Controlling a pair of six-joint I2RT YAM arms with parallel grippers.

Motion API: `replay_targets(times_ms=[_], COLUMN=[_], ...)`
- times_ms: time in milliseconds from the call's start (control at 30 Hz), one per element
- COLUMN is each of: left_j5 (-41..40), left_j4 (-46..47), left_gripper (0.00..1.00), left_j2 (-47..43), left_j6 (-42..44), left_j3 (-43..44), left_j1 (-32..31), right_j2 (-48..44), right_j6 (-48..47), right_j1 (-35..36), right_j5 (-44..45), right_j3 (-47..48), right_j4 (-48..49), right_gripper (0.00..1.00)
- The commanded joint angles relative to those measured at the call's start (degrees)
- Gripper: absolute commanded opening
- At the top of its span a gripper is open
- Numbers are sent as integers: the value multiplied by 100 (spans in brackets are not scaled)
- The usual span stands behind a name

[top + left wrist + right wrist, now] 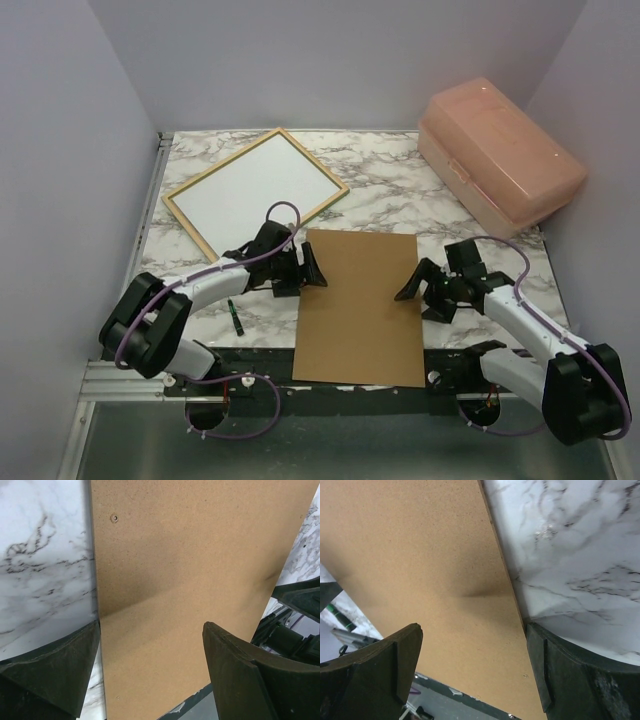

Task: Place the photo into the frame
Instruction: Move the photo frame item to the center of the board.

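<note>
The frame [186,228] lies flat on the marble tabletop [390,180], in the upper left of the overhead view, turned at a slant. Its thin rails show pale wood. Inside the rails lies only a plain white panel; none of the photo's picture can be seen.

In the middle of the view, the photo, a plain brown board [360,310], lies flat with its near end hanging past the tabletop's edge. My left jaws stand wide apart at the board's left edge, just below the frame's lower corner, and hold nothing. In the left wrist view, one jaw is over marble and the other over the board [190,580], where a small round stud [114,518] sits near the upper left corner.

My right jaws are also spread wide and empty at the board's right edge. The right wrist view has the board [420,555] on the left and marble on the right.

A pink lidded box [500,160] sits in the upper right of the overhead view. A green pen [236,318] lies at lower left, beside my left arm.
</note>
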Motion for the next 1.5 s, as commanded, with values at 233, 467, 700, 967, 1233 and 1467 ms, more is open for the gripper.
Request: replay_targets(times_ms=[233,467,700,967,1233,1467], left_j5=[456,263,-81,-1038,-1728,-1301], left_j4=[-393,-865,-1783,-2792,-3589,-2805], left_gripper=[81,80,80,89,89,85], left_j2=[-1191,-2254,-2957,-3424,-3065,-2489], left_j6=[-272,-437,-397,-518,-274,-474], left_j3=[-491,-697,-959,-1092,-580,-895], left_j1=[-194,-193,-193,-199,-301,-695], right_j2=[-603,-663,-606,-793,-450,-475], right_j6=[430,481,-24,-558,-1011,-1190], right_j1=[115,117,118,116,117,119], right_j5=[-2272,-2841,-2594,-1977,-878,-886], right_j3=[-67,-181,-240,-554,-486,-723], right_j4=[1054,1228,206,-891,-1598,-1686], right_gripper=[90,90,90,89,92,90])
